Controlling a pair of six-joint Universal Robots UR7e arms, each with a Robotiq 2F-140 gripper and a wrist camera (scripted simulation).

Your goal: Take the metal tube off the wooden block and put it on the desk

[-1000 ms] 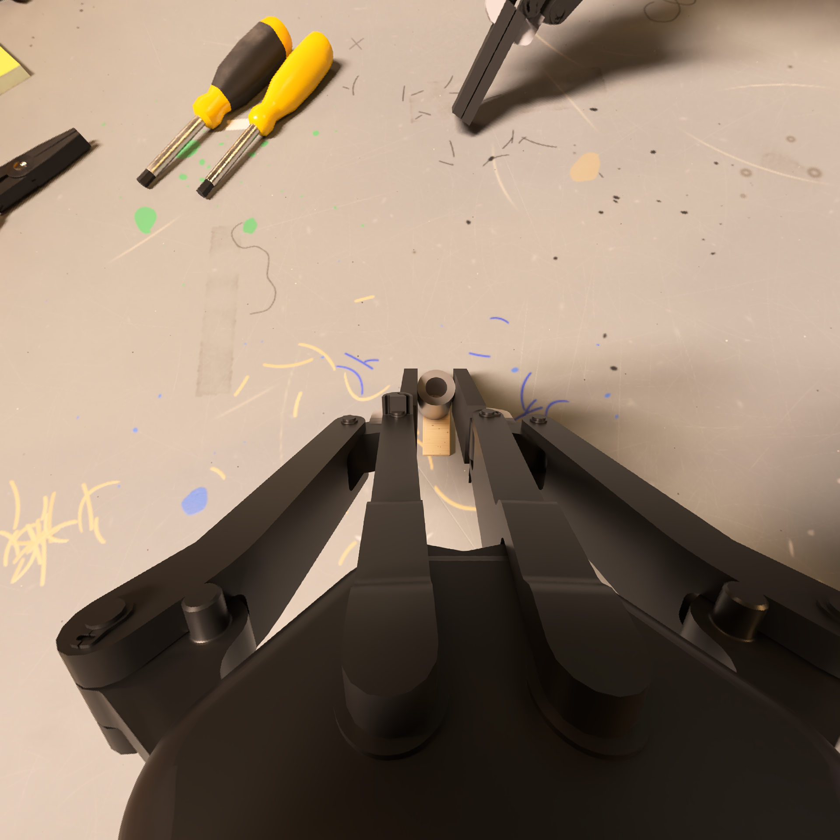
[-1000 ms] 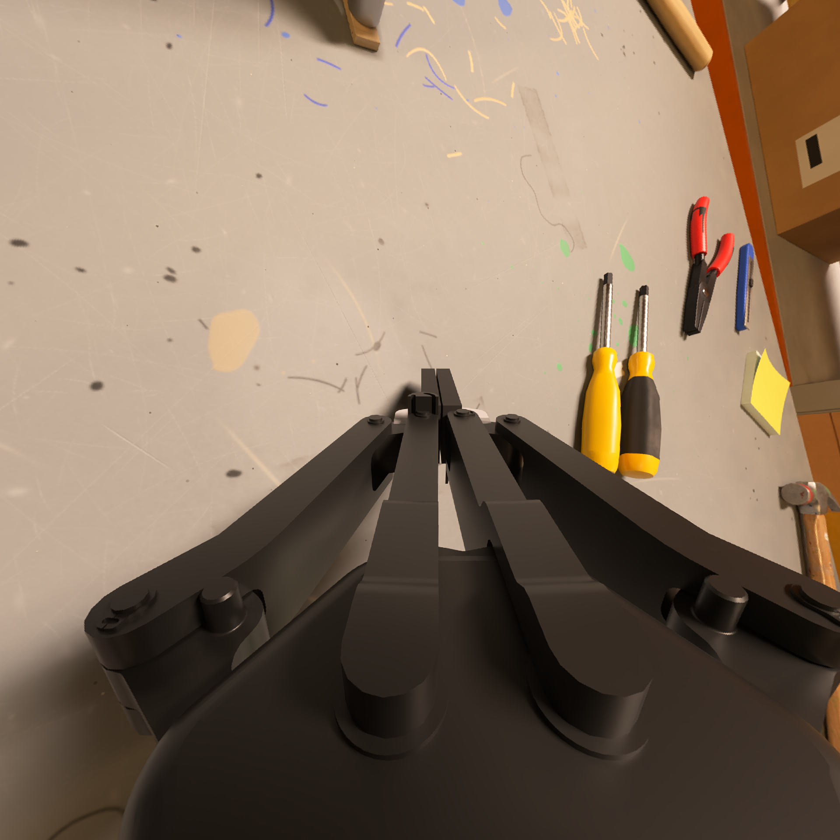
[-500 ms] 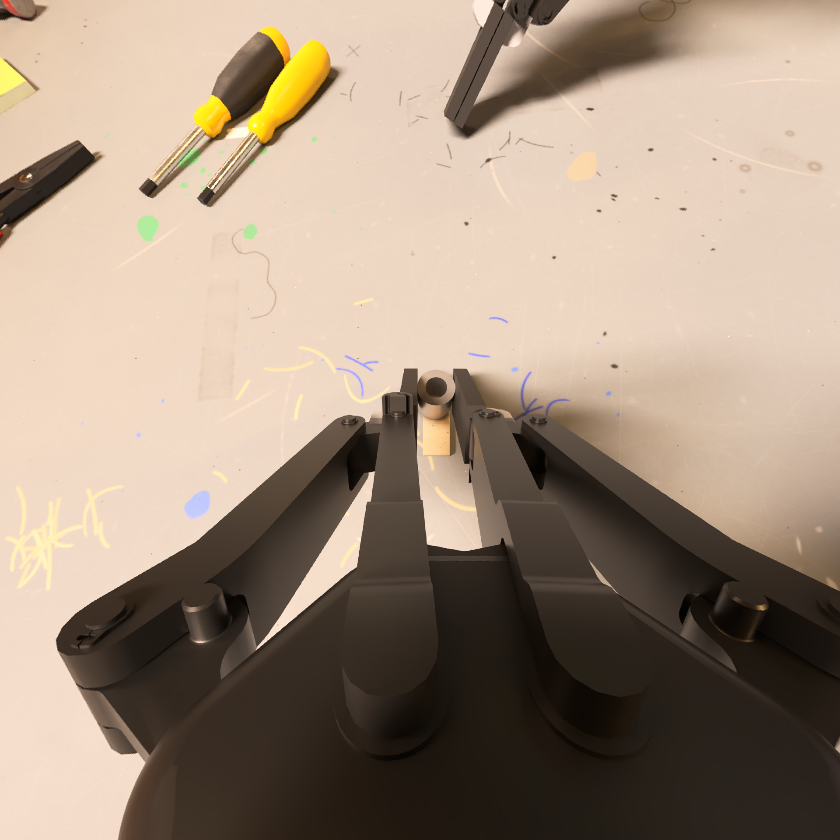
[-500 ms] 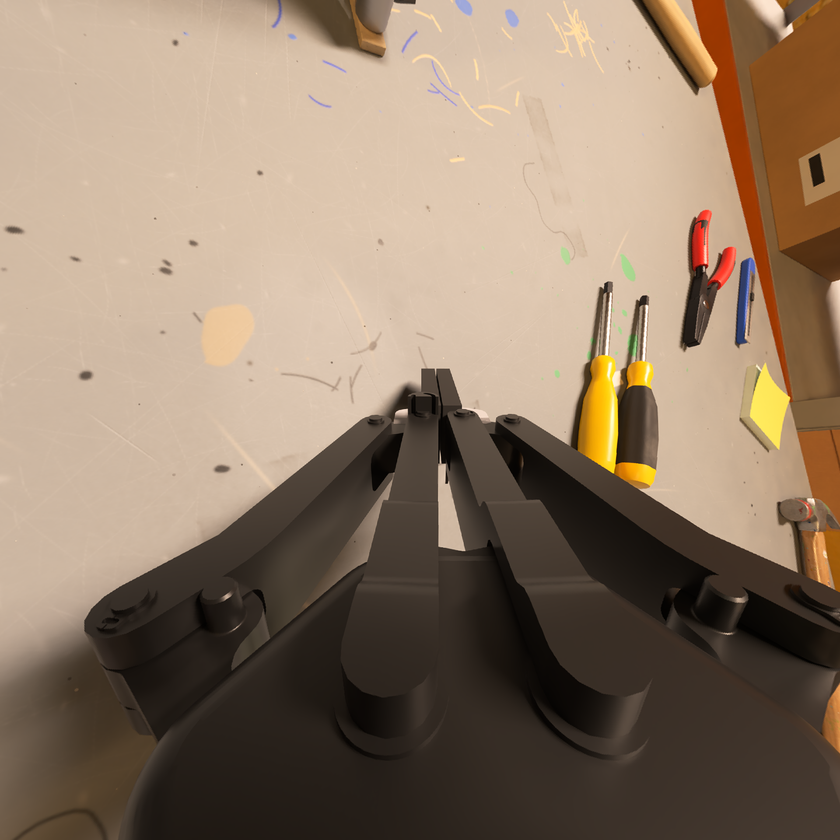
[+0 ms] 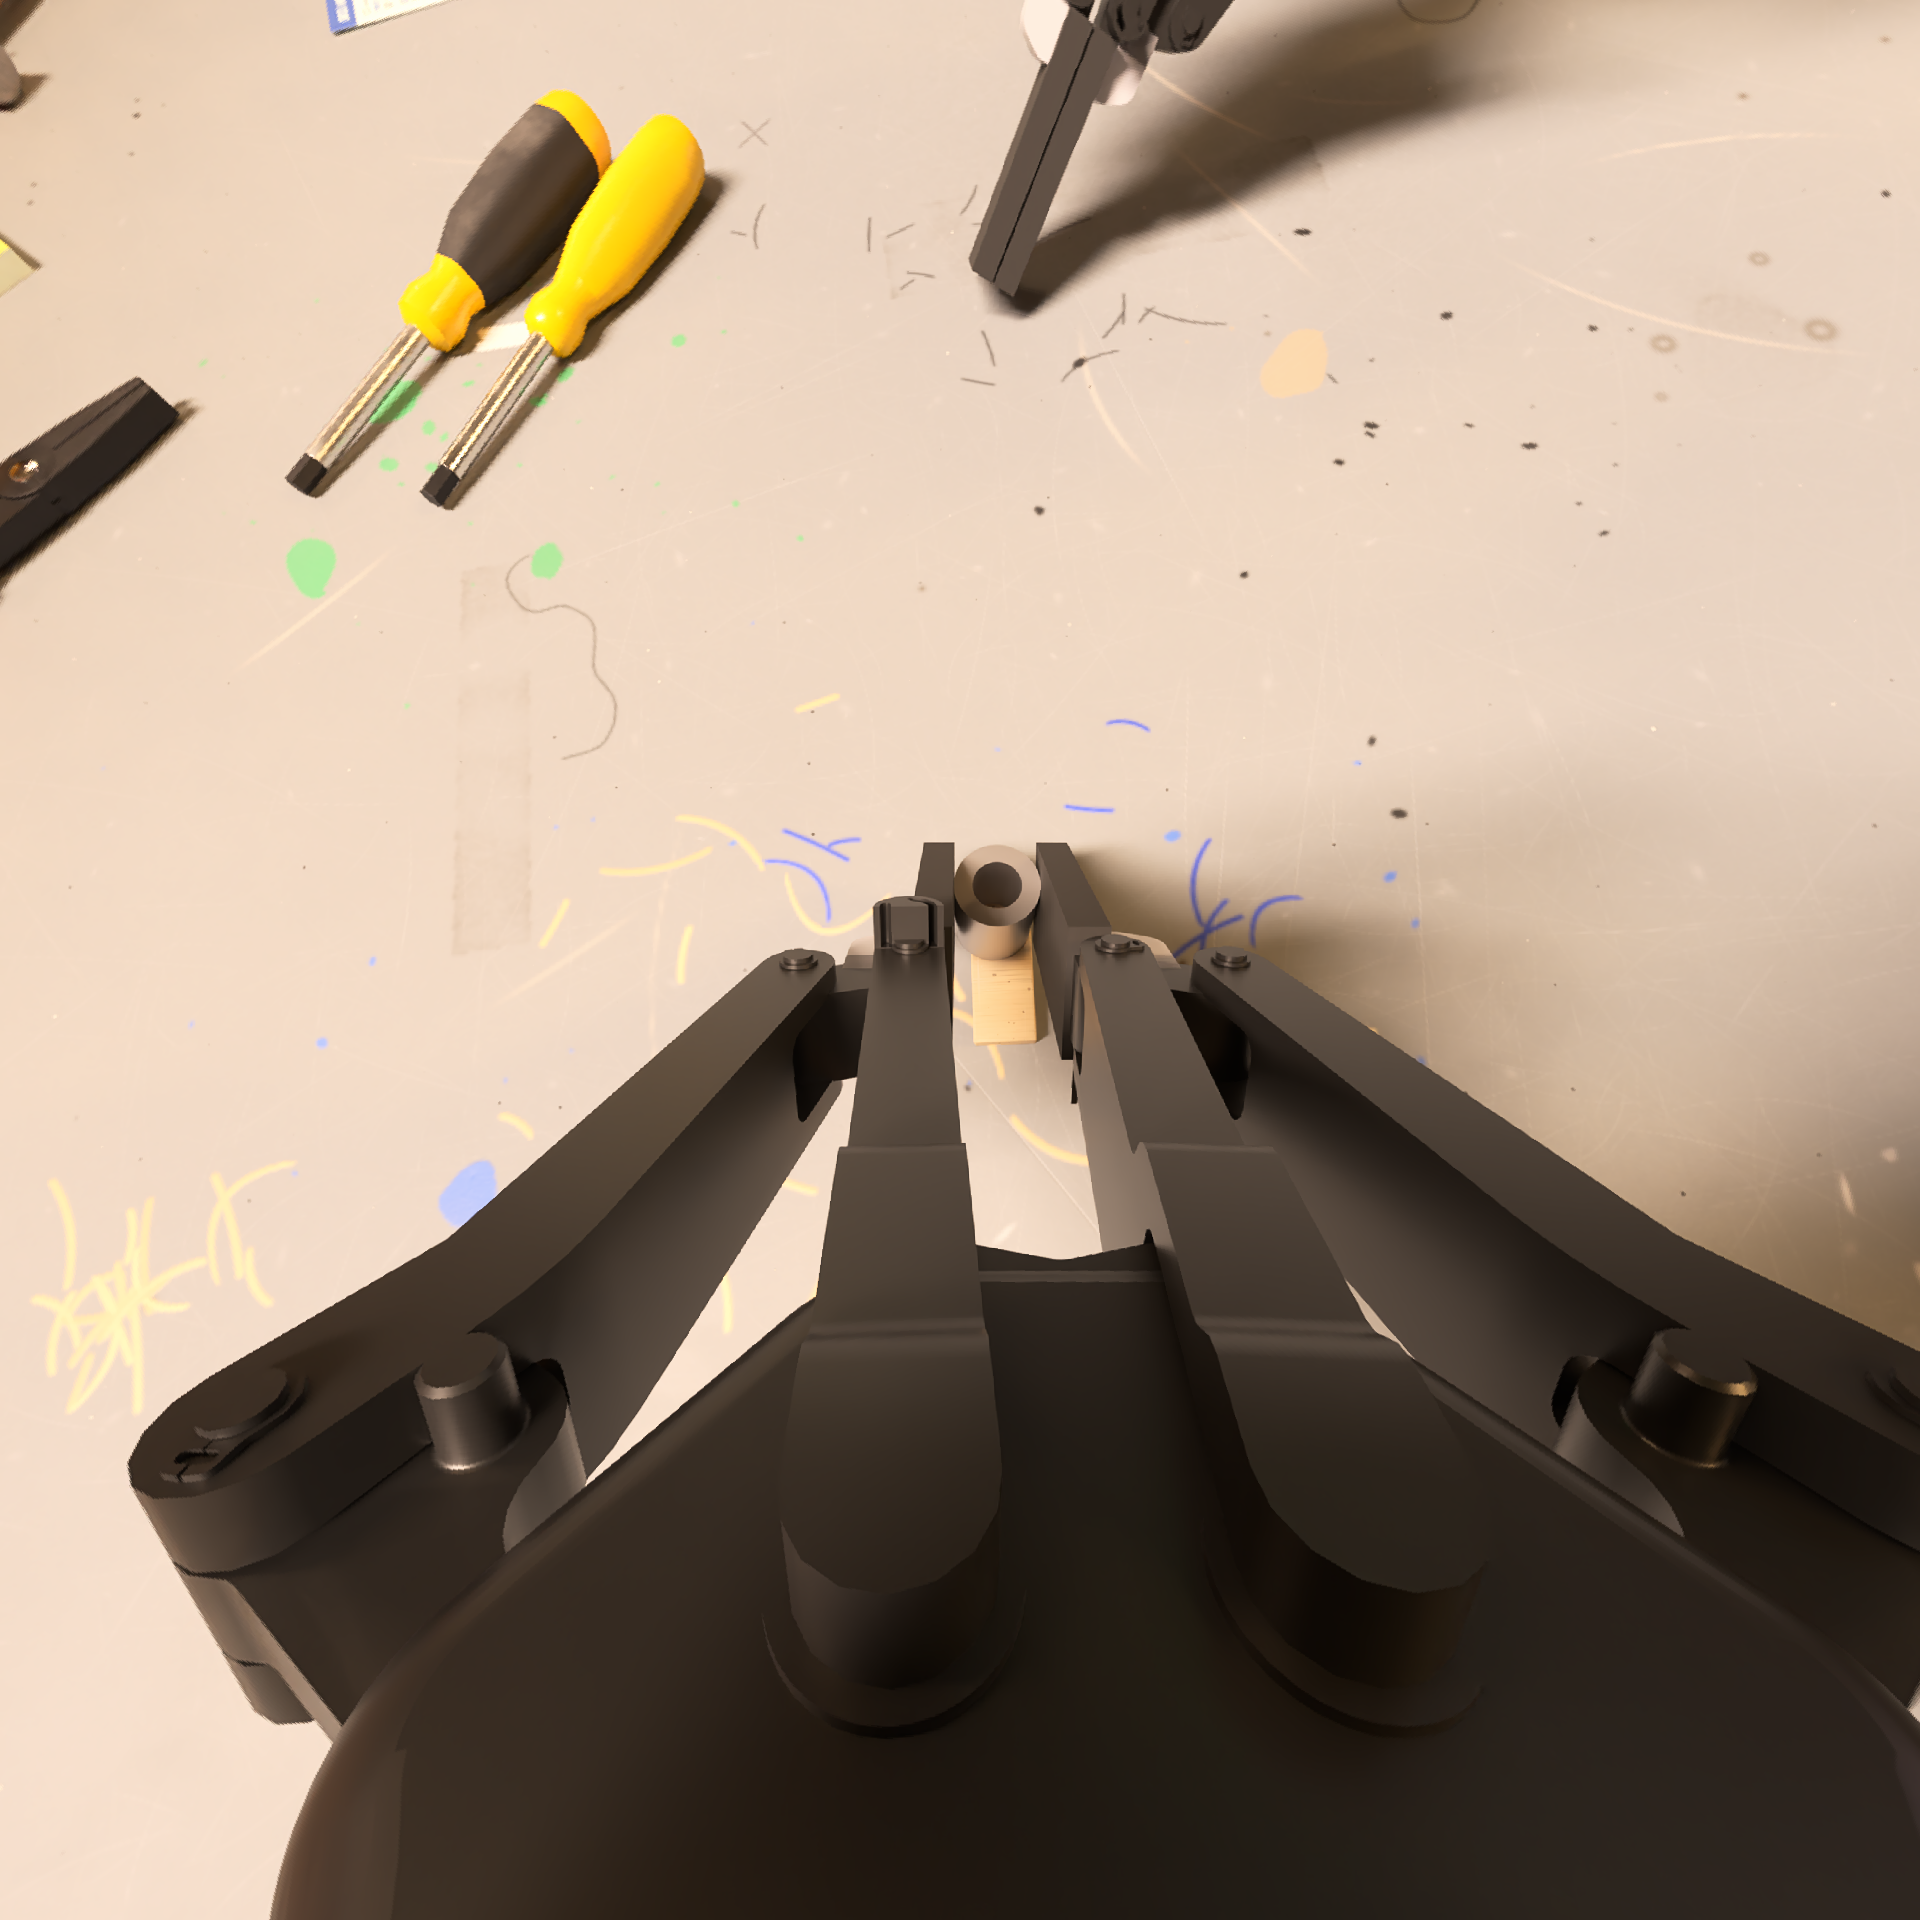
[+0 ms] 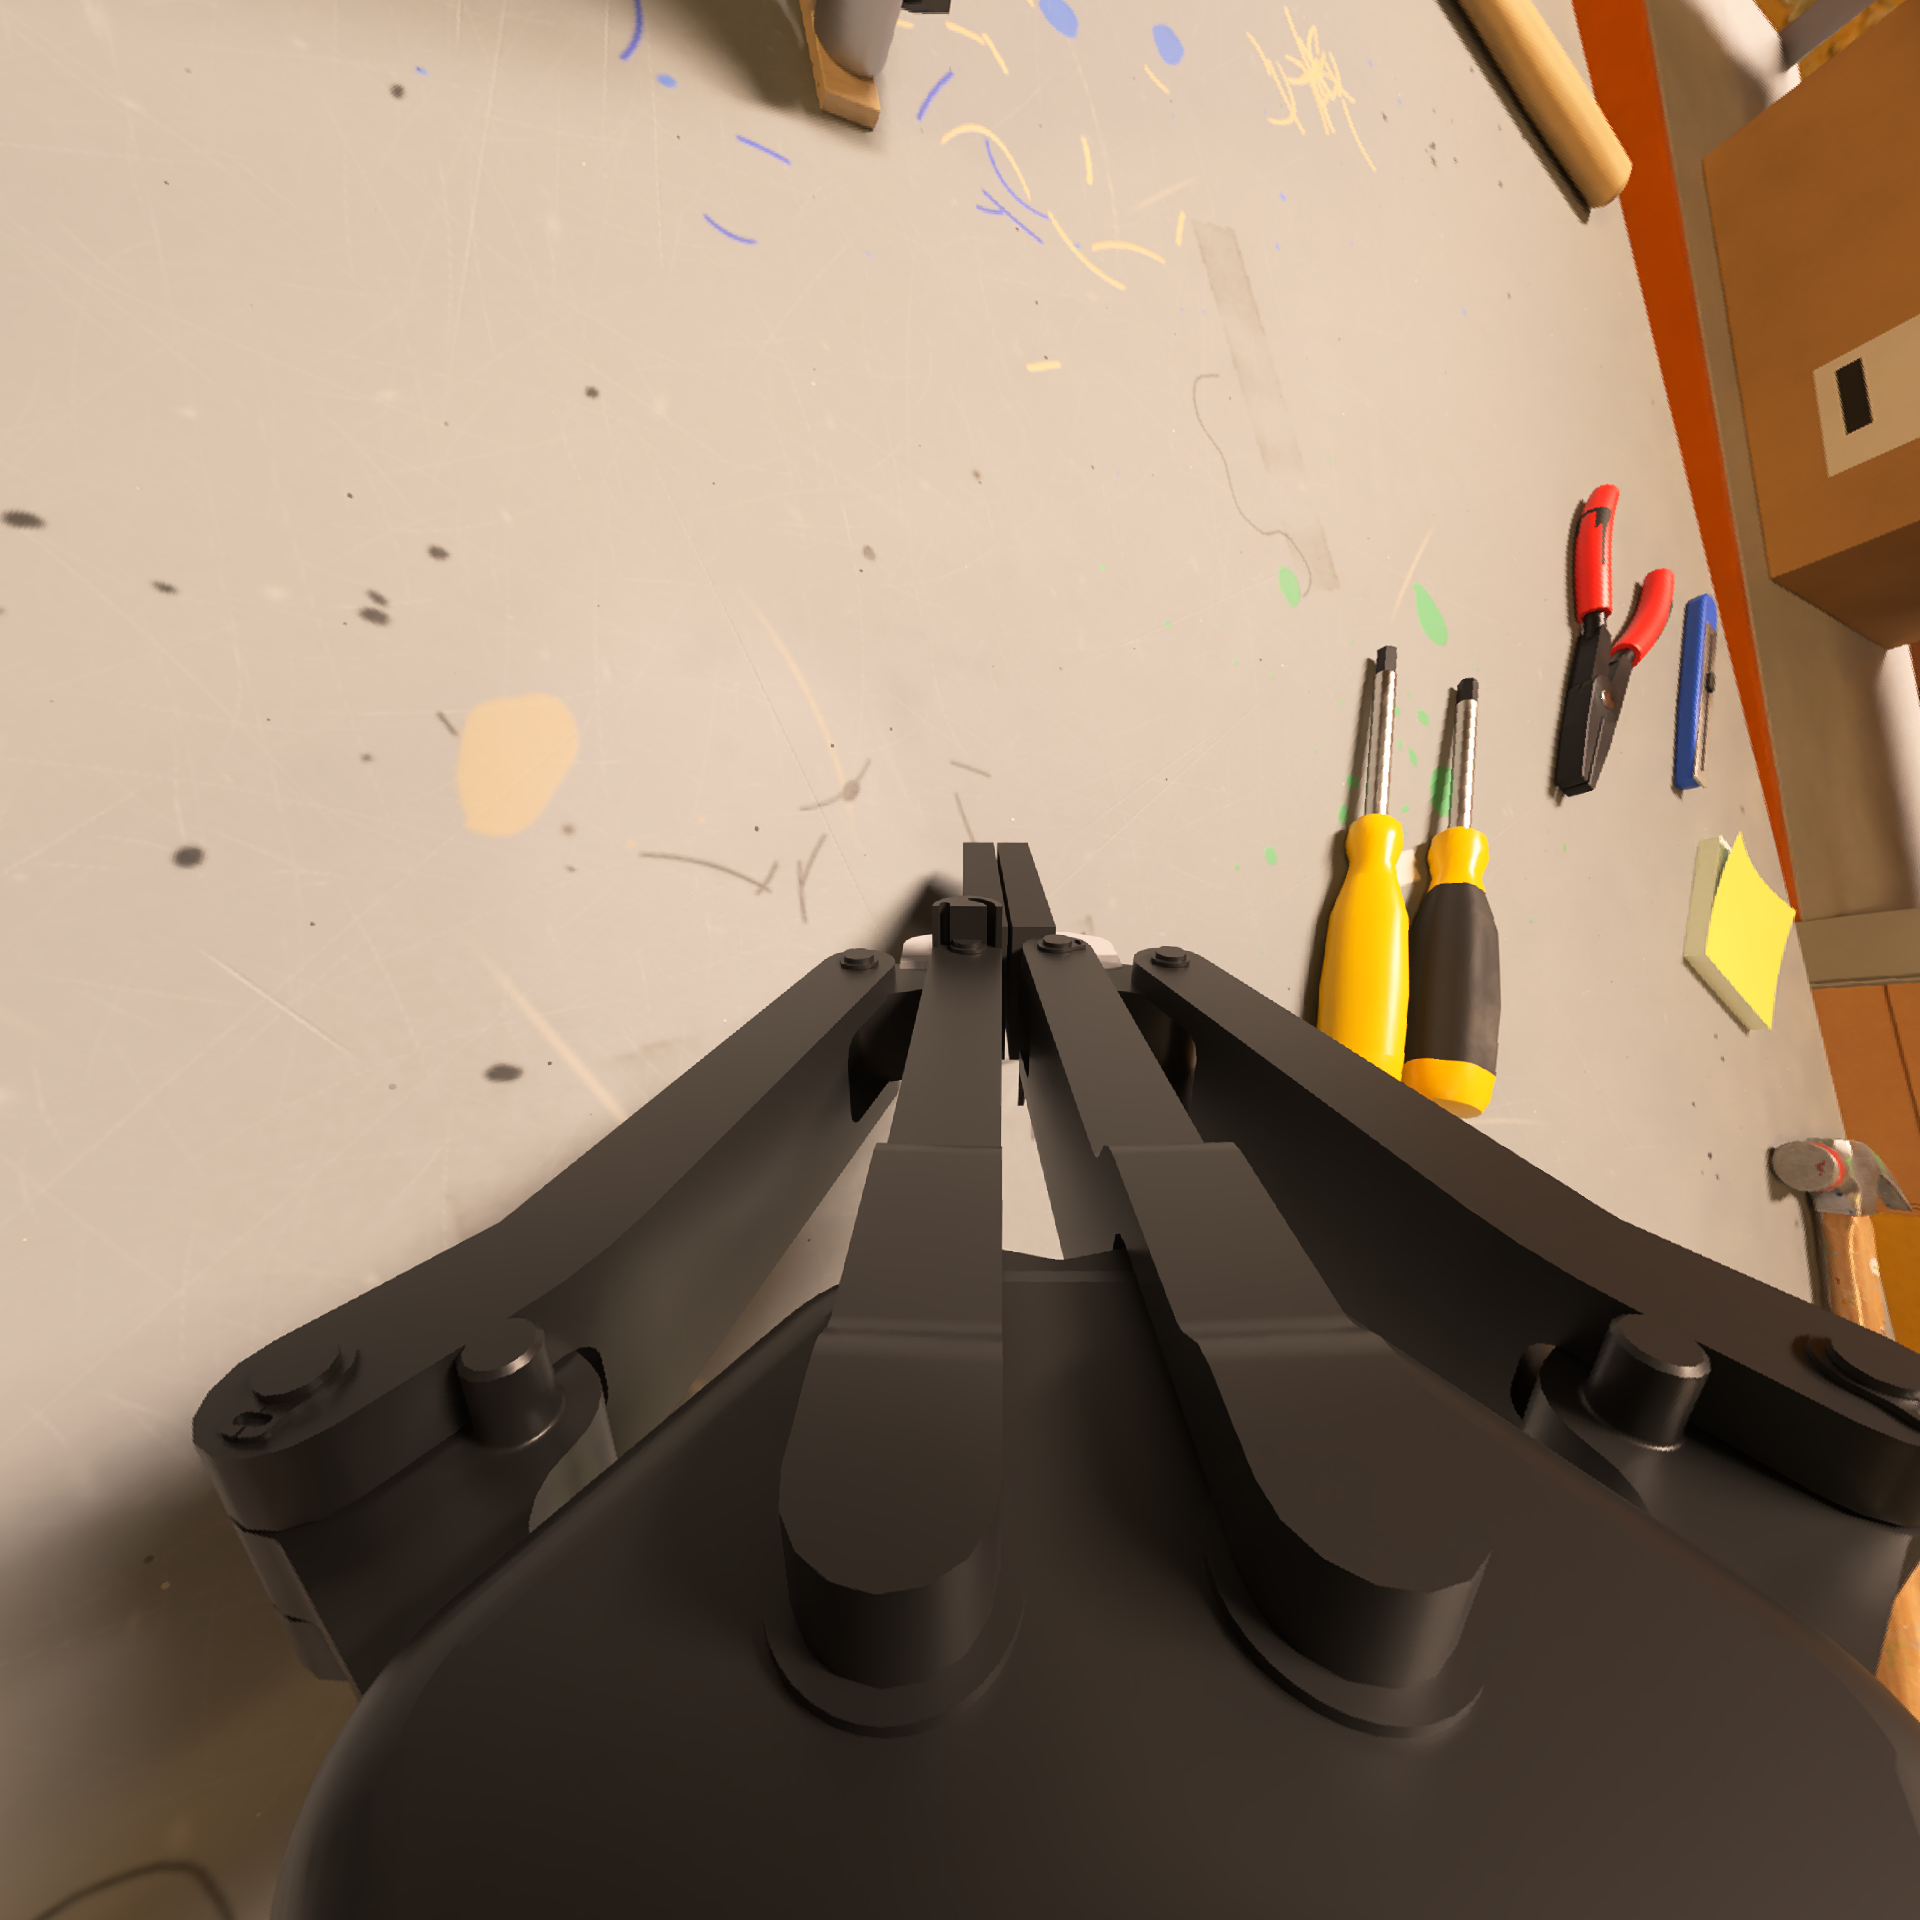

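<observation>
My left gripper point(image 5: 995, 862) is shut on the metal tube point(image 5: 995, 902), a short grey cylinder whose open end faces the camera. The pale wooden block point(image 5: 1006, 1003) sits right under the tube, between my fingers. I cannot tell whether the block rests on the grey desk point(image 5: 1351, 623). In the right wrist view the block point(image 6: 847, 94) and the tube point(image 6: 857, 26) show at the top edge. My right gripper point(image 6: 995, 862) is shut and empty, tips close to the desk. It also shows at the top of the left wrist view point(image 5: 1013, 270).
Two yellow-handled screwdrivers point(image 5: 520, 281) lie at the far left, also in the right wrist view point(image 6: 1408, 935). Red-handled pliers point(image 6: 1605, 644), a blue knife point(image 6: 1694, 707), yellow sticky notes point(image 6: 1745, 930), a hammer point(image 6: 1839, 1236) and a cardboard box point(image 6: 1829, 312) stand along the orange desk edge.
The desk marks and screwdrivers slid down and left in the left wrist view. The tube and block kept their place between my left fingers. The right view shifted only slightly.
</observation>
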